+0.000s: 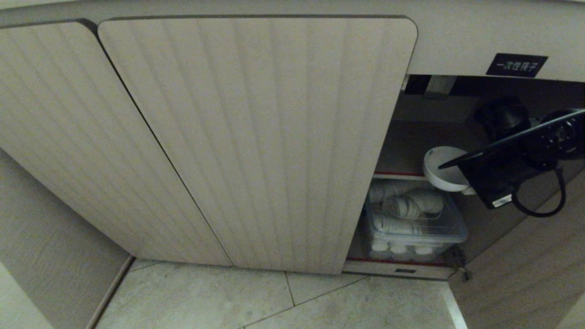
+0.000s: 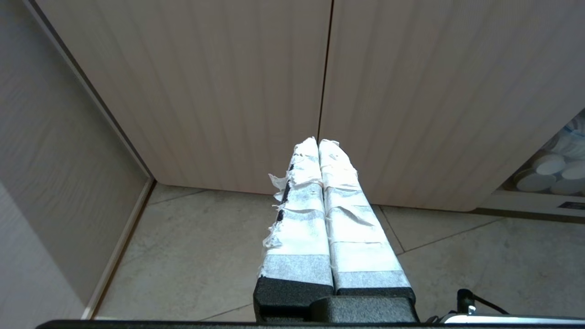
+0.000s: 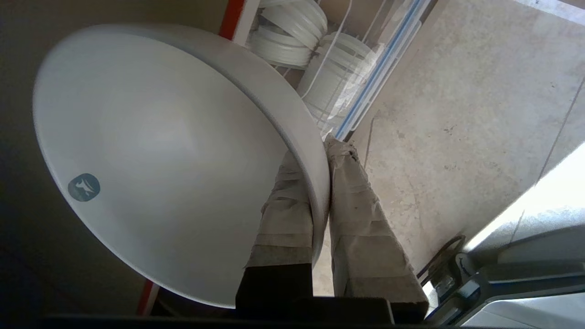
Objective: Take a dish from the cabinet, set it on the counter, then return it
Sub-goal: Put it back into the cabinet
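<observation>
Right gripper (image 3: 320, 151) clamps the small white ceramic bowl's (image 3: 151, 151) rim inside the beige fluted cabinet (image 1: 256, 137) — fingertips half hidden; left gripper (image 2: 318, 142) closed, idle.

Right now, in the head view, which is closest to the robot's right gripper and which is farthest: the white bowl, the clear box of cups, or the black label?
1. White bowl: pinched by its rim in the right gripper, at the upper shelf's edge.
2. Clear plastic box of cups: just below, on the lower shelf.
3. Black label: farthest, up above the cabinet opening.
</observation>
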You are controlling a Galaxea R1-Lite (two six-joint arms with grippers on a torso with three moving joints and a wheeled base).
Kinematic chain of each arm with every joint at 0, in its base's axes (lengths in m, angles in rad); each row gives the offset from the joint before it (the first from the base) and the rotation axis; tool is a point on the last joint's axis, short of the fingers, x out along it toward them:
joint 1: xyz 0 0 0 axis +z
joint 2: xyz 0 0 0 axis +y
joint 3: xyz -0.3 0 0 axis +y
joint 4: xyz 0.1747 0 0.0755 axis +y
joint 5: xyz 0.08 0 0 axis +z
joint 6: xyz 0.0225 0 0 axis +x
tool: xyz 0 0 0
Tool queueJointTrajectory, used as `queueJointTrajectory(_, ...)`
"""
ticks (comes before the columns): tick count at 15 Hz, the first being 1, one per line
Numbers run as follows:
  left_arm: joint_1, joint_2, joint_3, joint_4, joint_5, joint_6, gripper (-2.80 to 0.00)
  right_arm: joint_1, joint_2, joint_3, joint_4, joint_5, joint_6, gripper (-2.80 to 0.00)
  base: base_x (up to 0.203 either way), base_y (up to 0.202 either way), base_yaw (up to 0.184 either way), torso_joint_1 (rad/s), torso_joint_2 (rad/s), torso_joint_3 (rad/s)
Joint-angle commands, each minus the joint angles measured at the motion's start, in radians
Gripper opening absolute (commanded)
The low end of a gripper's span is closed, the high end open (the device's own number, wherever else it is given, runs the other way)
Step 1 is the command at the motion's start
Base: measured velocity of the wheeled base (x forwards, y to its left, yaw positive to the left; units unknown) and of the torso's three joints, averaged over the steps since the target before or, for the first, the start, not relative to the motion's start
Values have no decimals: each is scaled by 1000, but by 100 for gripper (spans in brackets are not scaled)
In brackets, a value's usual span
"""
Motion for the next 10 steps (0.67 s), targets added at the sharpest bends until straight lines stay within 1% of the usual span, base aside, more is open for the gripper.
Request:
queueJointTrajectory(1, 0, 0, -1, -1, 0, -1, -280, 2, -9, 0, 2, 0, 8, -280, 0, 0, 0, 0, 0, 0)
queueJointTrajectory(8, 0, 0, 1, -1, 0, -1, -280, 2, 6, -1, -53, -6, 8, -280, 0, 0, 0, 0, 0, 0)
queueJointTrajectory(10, 0, 0, -1, -1, 0, -1, -280, 2, 19, 0, -89, -6, 9, -280, 0, 0, 0, 0, 0, 0)
